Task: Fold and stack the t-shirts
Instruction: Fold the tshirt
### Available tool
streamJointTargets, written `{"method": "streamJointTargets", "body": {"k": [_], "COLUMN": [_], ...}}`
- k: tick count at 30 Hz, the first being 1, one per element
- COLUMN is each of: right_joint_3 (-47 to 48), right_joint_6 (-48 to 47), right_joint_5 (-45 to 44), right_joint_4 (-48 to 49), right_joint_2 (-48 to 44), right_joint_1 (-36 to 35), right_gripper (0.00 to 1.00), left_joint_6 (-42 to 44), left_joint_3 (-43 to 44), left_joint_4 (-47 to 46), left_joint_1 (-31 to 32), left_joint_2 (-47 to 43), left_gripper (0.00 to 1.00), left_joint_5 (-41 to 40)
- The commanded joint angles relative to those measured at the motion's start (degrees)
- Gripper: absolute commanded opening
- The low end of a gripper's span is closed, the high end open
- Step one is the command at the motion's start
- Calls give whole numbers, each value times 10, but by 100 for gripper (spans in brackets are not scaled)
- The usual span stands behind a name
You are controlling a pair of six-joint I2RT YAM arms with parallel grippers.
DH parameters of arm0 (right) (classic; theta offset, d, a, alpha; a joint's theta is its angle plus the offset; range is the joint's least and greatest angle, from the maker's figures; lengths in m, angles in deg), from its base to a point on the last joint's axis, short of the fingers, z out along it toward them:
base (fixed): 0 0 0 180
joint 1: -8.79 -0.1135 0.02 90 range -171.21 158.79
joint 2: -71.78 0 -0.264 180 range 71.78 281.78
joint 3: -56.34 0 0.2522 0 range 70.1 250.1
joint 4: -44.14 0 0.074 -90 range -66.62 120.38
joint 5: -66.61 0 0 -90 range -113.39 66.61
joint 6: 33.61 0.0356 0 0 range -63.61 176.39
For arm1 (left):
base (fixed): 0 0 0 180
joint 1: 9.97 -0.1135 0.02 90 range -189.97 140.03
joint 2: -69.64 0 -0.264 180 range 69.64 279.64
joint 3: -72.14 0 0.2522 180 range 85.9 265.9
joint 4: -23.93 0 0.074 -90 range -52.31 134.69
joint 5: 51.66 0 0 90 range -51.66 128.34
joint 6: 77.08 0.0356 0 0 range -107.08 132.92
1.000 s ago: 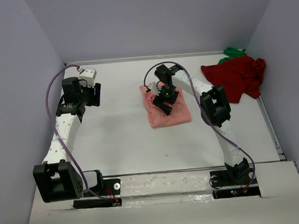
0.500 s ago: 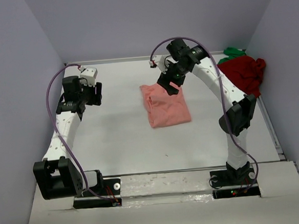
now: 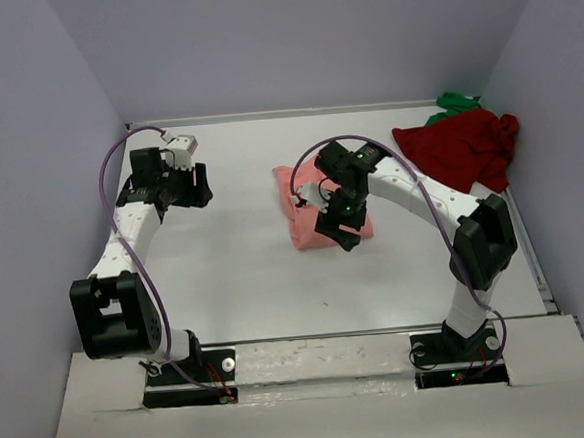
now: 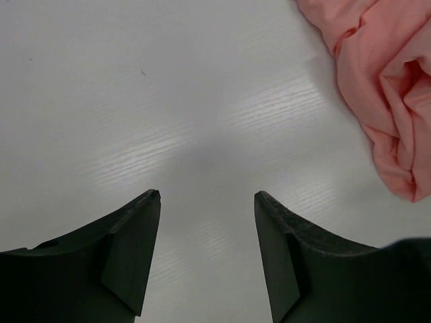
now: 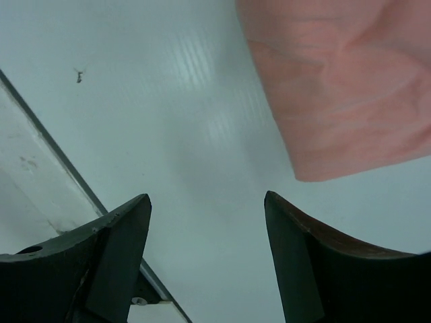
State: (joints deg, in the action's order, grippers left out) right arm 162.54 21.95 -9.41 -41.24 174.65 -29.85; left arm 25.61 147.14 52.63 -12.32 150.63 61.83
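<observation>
top external view: right gripper [image 3: 343, 233] low over the near edge of the salmon-pink t-shirt [image 3: 298, 227], fingers apart, nothing between them. right wrist view: bare table [image 5: 168, 101] under the spread fingers, pink cloth ahead and to the right of the tips, not touching. left gripper [image 3: 198, 190] well apart from that shirt, off to its left, likewise spread and empty. left wrist view: crumpled pink edge ahead and to the right of the fingertips, clear of them. dark red t-shirt [image 3: 463, 152] well to the right of the right gripper and farther back, green t-shirt [image 3: 454, 100] only a small crumple just beyond it.
</observation>
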Motion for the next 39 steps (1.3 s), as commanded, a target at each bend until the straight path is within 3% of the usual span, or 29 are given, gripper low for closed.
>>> {"method": "streamJointTargets", "body": {"k": [1, 11, 17, 21, 24, 28, 33, 39], "right_joint_3": [-2, 18, -21, -47, -99, -109, -129, -163], "right_joint_6": [29, 7, 13, 39, 46, 48, 40, 46], "right_joint_5": [-33, -104, -179, -189, -268, -335, -309, -291], "right_joint_4": [87, 122, 174, 203, 300, 314, 312, 310], "right_joint_2": [-25, 52, 32, -8, -69, -121, -208, -260], "right_joint_1": [6, -42, -42, -8, 32, 118, 259, 320], "right_gripper": [74, 72, 73, 73, 74, 75, 77, 79], "left_joint_6": [-29, -56, -76, -74, -87, -96, -104, -123], "left_joint_3": [29, 2, -2, 16, 34, 51, 61, 71], "left_joint_4": [5, -14, -13, -4, -2, -3, -18, -47], "left_joint_1": [0, 5, 47, 95, 119, 139, 148, 153], "left_joint_2": [21, 31, 72, 116, 159, 221, 266, 296], "left_gripper": [68, 71, 75, 75, 73, 71, 64, 64], "left_joint_5": [89, 141, 207, 236, 262, 305, 303, 336]}}
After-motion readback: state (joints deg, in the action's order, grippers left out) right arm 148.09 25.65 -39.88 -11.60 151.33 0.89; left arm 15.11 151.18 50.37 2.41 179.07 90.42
